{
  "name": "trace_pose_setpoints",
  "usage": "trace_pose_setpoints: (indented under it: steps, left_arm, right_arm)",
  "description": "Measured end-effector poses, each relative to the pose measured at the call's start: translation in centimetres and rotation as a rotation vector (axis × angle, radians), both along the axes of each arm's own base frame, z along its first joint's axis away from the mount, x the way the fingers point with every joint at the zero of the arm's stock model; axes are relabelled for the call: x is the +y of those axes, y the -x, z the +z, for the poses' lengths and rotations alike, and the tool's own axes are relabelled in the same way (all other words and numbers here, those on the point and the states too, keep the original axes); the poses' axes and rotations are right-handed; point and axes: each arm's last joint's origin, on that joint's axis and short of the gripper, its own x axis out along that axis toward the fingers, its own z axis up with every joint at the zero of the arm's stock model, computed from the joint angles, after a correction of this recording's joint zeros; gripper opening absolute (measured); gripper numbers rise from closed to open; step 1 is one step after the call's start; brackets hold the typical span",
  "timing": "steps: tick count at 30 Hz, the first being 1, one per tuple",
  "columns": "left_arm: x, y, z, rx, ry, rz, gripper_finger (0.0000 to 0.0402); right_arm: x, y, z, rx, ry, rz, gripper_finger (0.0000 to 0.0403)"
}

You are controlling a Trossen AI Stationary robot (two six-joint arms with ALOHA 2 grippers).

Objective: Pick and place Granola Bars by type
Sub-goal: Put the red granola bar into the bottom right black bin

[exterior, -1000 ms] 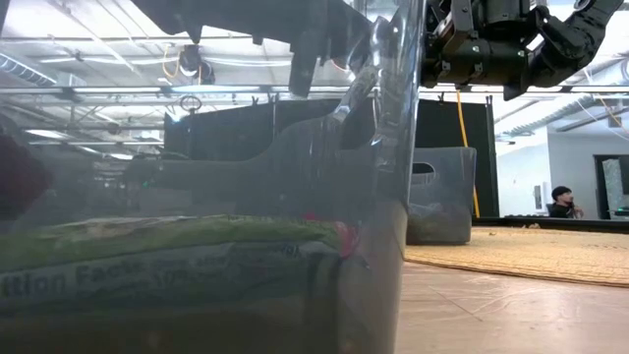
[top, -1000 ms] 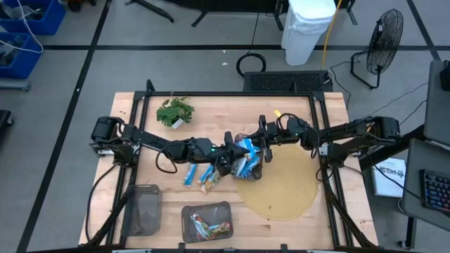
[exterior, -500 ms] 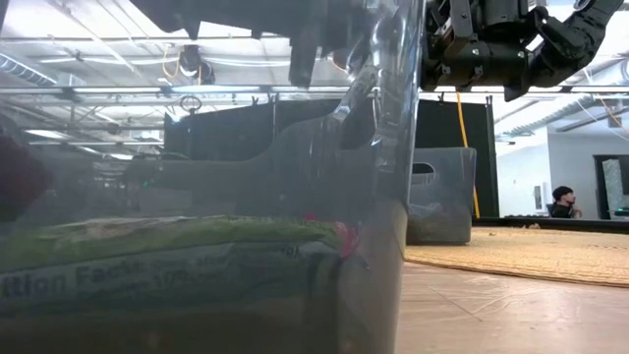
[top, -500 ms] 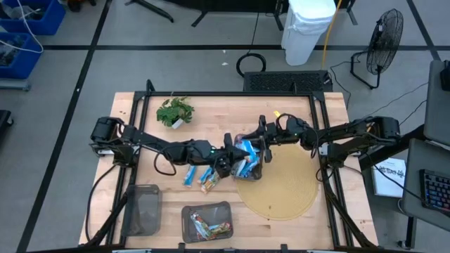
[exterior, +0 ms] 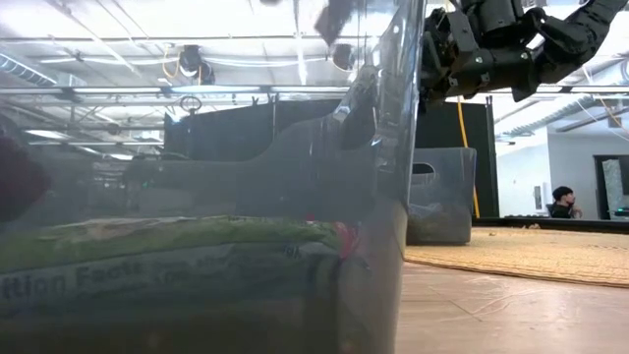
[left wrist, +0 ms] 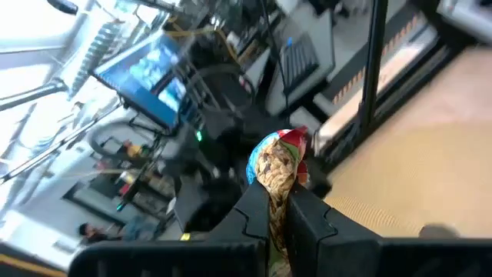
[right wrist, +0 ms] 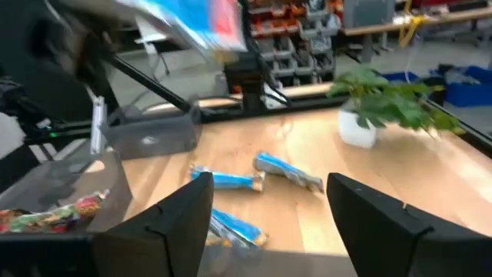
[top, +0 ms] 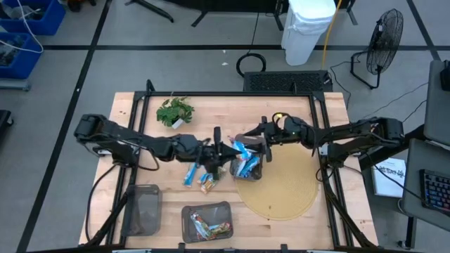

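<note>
While the left gripper [left wrist: 278, 201] pinches a brown-and-red granola bar [left wrist: 278, 165] between its two dark fingers [left wrist: 250, 211], the bar sticks out past the tips, long axis roughly in line with the fingers, free end pointing away from the wrist. Grip sits near the bar's lower end, so most of the wrapper hangs unsupported.

Right gripper [right wrist: 269, 201] has its fingers spread wide, nothing between them. It hovers at the clear container [top: 254, 169] of blue bars on the woven mat [top: 281, 190].

On the bare table just beside that container lie three loose bars [top: 199, 176], mostly blue, each at a different angle. One tray [top: 208, 221] at the near edge already holds a few bars; the other tray [top: 143, 209] looks empty from above.

Risks, my read:
- End-on pinch on slick foil: bar can pivot or slip out during transfer.
- Both grippers are close together at mid-table: collision if the right moves in while the left swings out.
- Wrong tray: brown bar dropped with mismatched types.
</note>
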Motion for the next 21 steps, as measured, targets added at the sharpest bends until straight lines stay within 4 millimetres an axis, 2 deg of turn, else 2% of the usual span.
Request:
trace_pose_setpoints:
  steps: [3, 9, 15, 21]
  left_arm:
    - [0.0, 1.0, 1.1, 0.007, 0.048, -0.037, 0.0018]
    - [0.3, 2.4, 1.5, 0.055, 0.164, -0.069, 0.0018]
    - [0.8, 4.4, -0.3, 0.001, 0.223, -0.099, 0.0018]
    - [2.3, 6.9, -2.5, -0.036, 0.291, 0.001, 0.0017]
  right_arm:
    - [0.0, 0.6, 0.3, 0.03, -0.007, -0.006, 0.0246]
    - [0.4, 2.6, 1.2, 0.109, -0.001, 0.001, 0.0233]
    - [0.6, 4.9, 2.0, 0.188, 0.017, -0.085, 0.0218]
    - [1.0, 7.4, 1.7, 0.073, 0.047, -0.16, 0.021]
